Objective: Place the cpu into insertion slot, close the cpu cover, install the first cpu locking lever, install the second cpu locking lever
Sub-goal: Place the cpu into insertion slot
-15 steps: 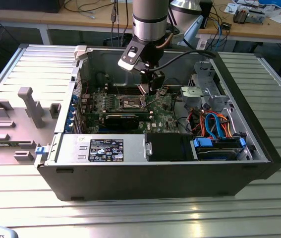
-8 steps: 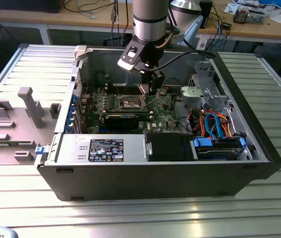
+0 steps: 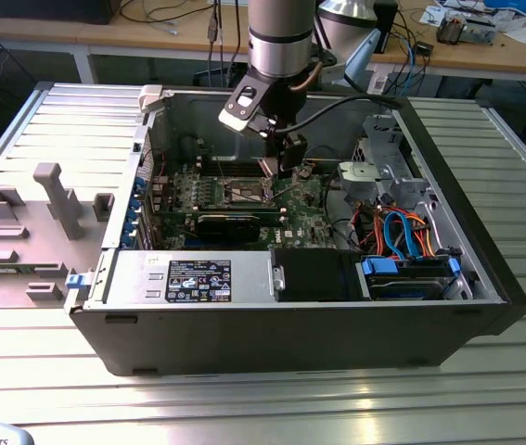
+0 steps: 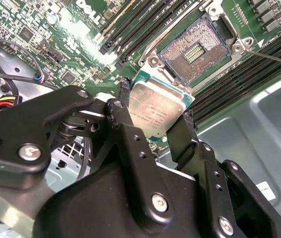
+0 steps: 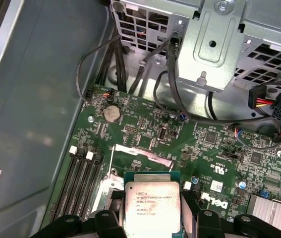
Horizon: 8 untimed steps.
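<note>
The tool (image 4: 156, 105) clamps the cpu (image 4: 156, 115) by two opposite edges, near the uncovered insertion slot (image 4: 195, 49).

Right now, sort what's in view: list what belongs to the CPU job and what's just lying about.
Job:
cpu, gripped in the pincer
insertion slot, uncovered
cpu cover, open

Lying about:
grey fixture blocks outside the case
labelled power supply
orange and blue drive cables
coin battery
</note>
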Tool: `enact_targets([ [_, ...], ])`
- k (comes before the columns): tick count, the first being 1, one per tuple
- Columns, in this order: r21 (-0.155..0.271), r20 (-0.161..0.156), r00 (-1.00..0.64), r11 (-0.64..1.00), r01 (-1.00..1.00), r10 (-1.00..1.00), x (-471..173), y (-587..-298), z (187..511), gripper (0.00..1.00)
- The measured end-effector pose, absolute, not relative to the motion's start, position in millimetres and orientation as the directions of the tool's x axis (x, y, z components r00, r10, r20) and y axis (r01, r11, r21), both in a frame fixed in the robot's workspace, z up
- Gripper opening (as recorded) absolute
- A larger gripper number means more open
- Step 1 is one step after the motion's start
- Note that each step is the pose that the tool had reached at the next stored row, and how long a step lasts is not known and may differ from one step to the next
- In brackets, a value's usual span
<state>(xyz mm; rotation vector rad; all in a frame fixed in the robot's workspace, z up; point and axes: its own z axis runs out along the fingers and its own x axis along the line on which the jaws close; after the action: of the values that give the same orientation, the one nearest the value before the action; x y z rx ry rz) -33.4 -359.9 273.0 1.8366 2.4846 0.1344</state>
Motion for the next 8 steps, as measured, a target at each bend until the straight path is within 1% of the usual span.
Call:
enact_targets([
  [3, 0.095, -0.003, -0.273, 0.272, 0.958, 0.962, -33.2, -359.9, 272.4, 0.54],
  [8, 0.093, -0.007, -0.222, 0.221, 0.971, 0.975, -33.3, -359.9, 271.6, 0.54],
])
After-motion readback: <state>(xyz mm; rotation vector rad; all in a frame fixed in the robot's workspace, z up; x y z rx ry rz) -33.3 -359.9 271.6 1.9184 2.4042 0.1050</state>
